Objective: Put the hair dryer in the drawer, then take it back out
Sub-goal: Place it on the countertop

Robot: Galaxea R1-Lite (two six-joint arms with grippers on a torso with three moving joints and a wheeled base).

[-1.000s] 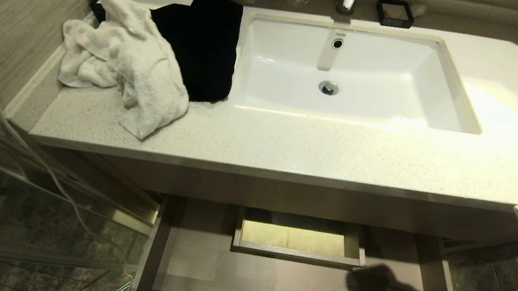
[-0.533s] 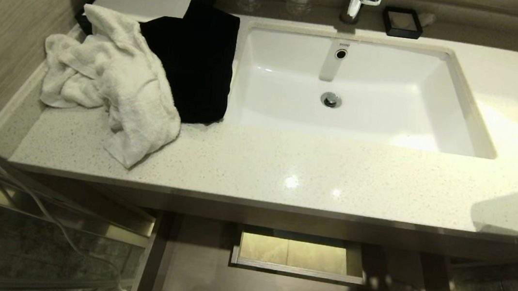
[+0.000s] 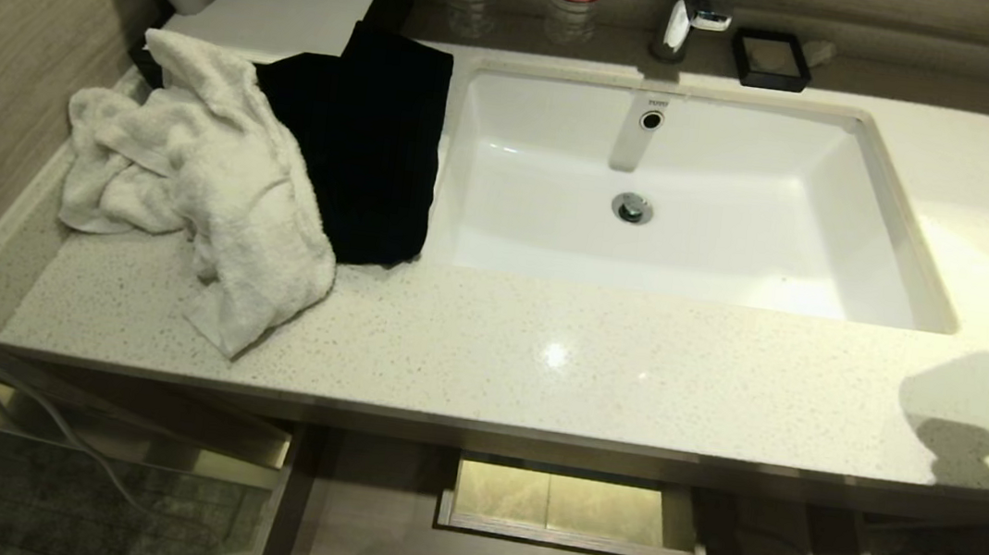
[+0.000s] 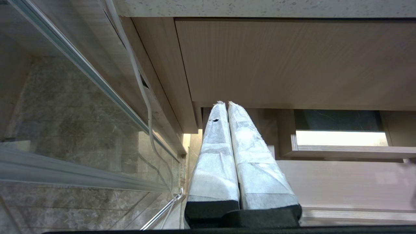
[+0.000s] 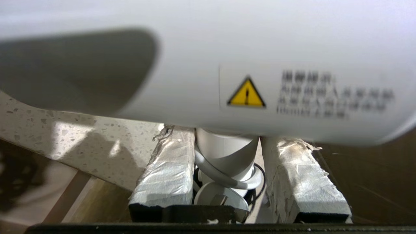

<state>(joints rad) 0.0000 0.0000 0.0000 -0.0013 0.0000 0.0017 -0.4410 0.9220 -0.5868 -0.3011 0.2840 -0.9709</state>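
Hair dryer (image 5: 208,65), white, fills most of the right wrist view: its barrel runs across the frame with a yellow warning triangle (image 5: 246,94) and blurred, unreadable print beside it, and both barrel ends are cut off by the picture's edges. The right gripper (image 5: 227,159) is clamped on the dryer's handle, one tape-wrapped finger on each side, with a loop of white cord bunched between them near the palm. The dryer is held above the front edge of the speckled countertop (image 3: 541,357), part of which shows beneath the barrel. In the head view only a white sliver at the right edge, by the counter's corner, shows; whether it is dryer or arm cannot be told, though a shadow lies on the counter just below it. The drawer (image 3: 392,526) stands pulled out under the counter, its front cut off by the bottom of the frame; only the light floor and the boxed cut-out (image 3: 570,510) are visible. The left gripper (image 4: 226,107) hangs low beside the drawer, wrapped fingers pressed together and holding nothing. A white towel (image 3: 208,180) lies crumpled left of the sink (image 3: 892,220), partly over a black cloth (image 3: 369,152).
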